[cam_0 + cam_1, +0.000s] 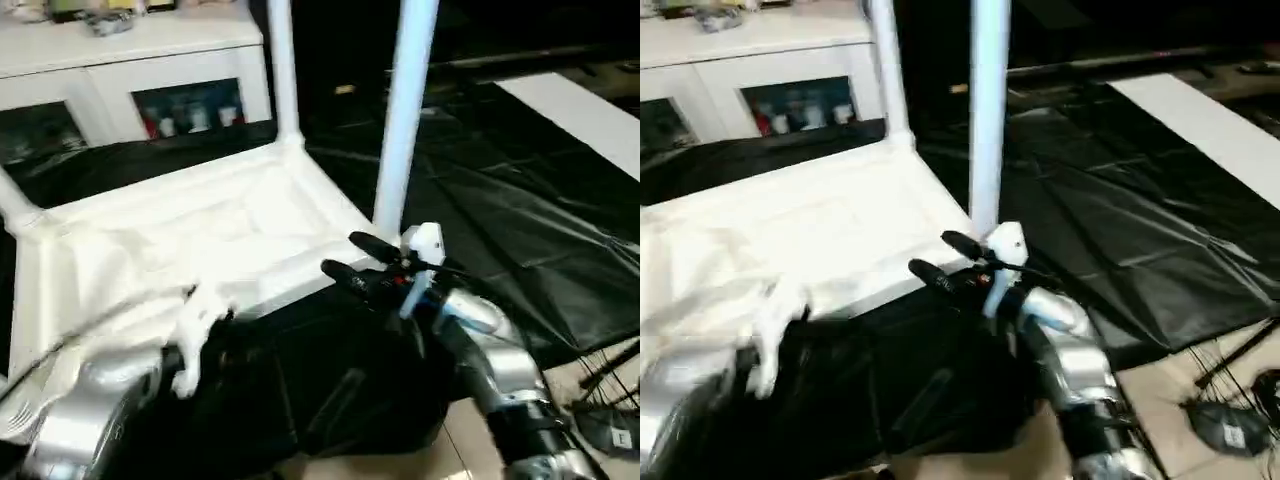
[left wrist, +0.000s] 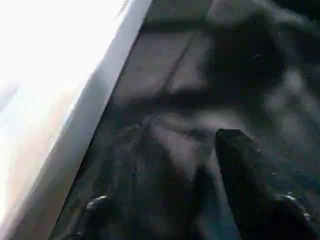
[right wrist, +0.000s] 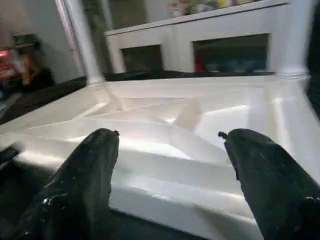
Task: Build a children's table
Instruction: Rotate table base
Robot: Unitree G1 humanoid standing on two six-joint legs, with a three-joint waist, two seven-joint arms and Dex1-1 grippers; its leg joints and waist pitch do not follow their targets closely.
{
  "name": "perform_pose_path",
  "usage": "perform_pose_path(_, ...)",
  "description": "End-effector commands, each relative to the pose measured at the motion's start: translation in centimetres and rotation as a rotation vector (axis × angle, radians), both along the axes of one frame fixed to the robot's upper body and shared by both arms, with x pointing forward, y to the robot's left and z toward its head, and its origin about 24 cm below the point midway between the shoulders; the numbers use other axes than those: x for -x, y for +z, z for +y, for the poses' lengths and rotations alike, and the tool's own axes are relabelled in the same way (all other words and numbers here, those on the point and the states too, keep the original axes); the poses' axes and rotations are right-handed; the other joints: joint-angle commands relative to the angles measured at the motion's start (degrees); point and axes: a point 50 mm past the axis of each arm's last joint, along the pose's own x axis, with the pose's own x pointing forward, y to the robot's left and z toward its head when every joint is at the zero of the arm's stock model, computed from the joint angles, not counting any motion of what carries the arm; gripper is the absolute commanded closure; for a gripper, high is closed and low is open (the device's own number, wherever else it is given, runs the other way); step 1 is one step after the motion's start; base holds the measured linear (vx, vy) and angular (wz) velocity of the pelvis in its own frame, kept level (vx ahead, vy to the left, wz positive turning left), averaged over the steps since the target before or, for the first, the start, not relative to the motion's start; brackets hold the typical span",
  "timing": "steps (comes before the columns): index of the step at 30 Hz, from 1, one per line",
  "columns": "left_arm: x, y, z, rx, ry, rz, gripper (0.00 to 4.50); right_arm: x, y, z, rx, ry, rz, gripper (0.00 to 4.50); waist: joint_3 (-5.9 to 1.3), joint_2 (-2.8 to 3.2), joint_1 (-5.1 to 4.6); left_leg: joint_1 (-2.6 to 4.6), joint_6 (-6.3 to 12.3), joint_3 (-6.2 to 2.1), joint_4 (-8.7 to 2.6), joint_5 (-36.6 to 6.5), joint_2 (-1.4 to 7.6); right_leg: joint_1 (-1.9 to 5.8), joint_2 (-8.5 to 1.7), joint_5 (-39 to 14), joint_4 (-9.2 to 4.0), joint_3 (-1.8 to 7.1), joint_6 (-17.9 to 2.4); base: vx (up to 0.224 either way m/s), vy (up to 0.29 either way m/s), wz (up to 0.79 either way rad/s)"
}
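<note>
At the far left, the robot's left hand (image 2: 200, 200) sits low over the black plastic sheet (image 1: 480, 200) covering the floor, just beside the near rim of the white plastic rectangular tabletop (image 1: 200, 240); I cannot tell whether its black fingers (image 2: 245, 180) are apart or together. The tabletop lies upside down on the sheet, its ribbed, X-braced underside facing up. Behind it stands a white cabinet with glass doors (image 1: 150, 80). Three long white tapered tube legs rise from the tabletop's corner sockets: one at the far left corner (image 1: 15, 205), one at the far right corner (image 1: 282, 70), and one at the near right corner (image 1: 405, 110). Just beside that nearest leg, the right hand (image 1: 345, 255) is held wide open and empty, its two black fingers (image 3: 90, 165) pointing across the tabletop's edge.
</note>
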Motion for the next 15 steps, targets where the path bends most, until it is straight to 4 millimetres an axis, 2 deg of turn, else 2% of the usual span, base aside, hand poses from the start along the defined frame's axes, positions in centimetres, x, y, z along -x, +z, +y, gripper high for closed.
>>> perform_pose_path(1, -0.1, -0.2, 1.0, -0.067, 0.063, -0.047, 1.64, -1.2, 0.6, -0.1, -0.013, -0.083, -0.022, 0.76, -3.52, 0.39, -0.18, 2.43, -2.39, -1.22, -4.64, -21.5, 1.70, 0.80, -1.14, -10.5, -4.44, 1.22, -10.0, 0.000, 0.000, 0.00)
perform_pose_path(3, 0.0, -0.6, 1.2, -0.085, 0.082, -0.044, 1.47, -1.6, 0.7, -0.3, -0.019, -0.126, -0.023, 0.76, -3.60, 0.49, -0.21, 2.42, -2.11, -1.11, -4.58, -19.8, 1.62, 0.95, -1.06, -9.4, -4.30, 1.19, -10.1, 0.000, 0.000, 0.00)
perform_pose_path(4, 0.2, -0.9, 1.6, -0.097, 0.121, -0.052, 1.38, -2.5, 0.7, -0.8, -0.032, -0.203, -0.010, 0.76, -3.67, -0.01, -0.06, 2.43, -1.65, -1.04, -4.46, -18.6, 1.69, 1.05, -1.01, -8.1, -4.25, 1.17, -10.1, 0.000, 0.000, 0.00)
perform_pose_path(5, 0.2, -1.0, 1.7, -0.098, 0.135, -0.060, 1.29, -3.0, 0.7, -1.1, -0.034, -0.237, -0.002, 0.76, -3.66, 0.35, -0.01, 2.32, -1.47, -1.06, -4.49, -17.5, 1.65, 1.14, -1.02, -6.9, -4.00, 1.10, -10.7, 0.000, 0.000, 0.00)
perform_pose_path(9, 0.3, -1.5, 2.1, -0.095, 0.160, -0.055, 0.96, -4.4, 0.9, -2.1, -0.041, -0.341, 0.014, 0.76, -3.63, 0.62, 0.21, 2.60, -1.78, -0.90, -4.33, -19.0, 1.54, 0.91, -0.92, -7.9, -4.00, 1.06, -11.1, 0.000, 0.000, 0.00)
perform_pose_path(11, 0.1, -2.0, 2.5, -0.099, 0.170, -0.056, 0.89, -4.8, 1.2, -2.6, -0.038, -0.375, 0.005, 0.76, -3.54, 0.61, 0.33, 2.89, -2.44, -0.83, -4.33, -21.3, 1.49, 0.68, -0.98, -10.5, -4.32, 1.19, -10.6, 0.000, 0.000, 0.00)
perform_pose_path(15, -0.3, -3.0, 3.0, -0.107, 0.196, -0.068, 0.55, -5.5, 1.4, -3.9, -0.024, -0.455, -0.002, 0.76, -3.53, 0.57, 0.39, 2.88, -3.30, -0.96, -4.51, -22.4, 1.50, 0.79, -1.03, -11.6, -4.41, 1.19, -9.7, 0.000, 0.000, 0.00)
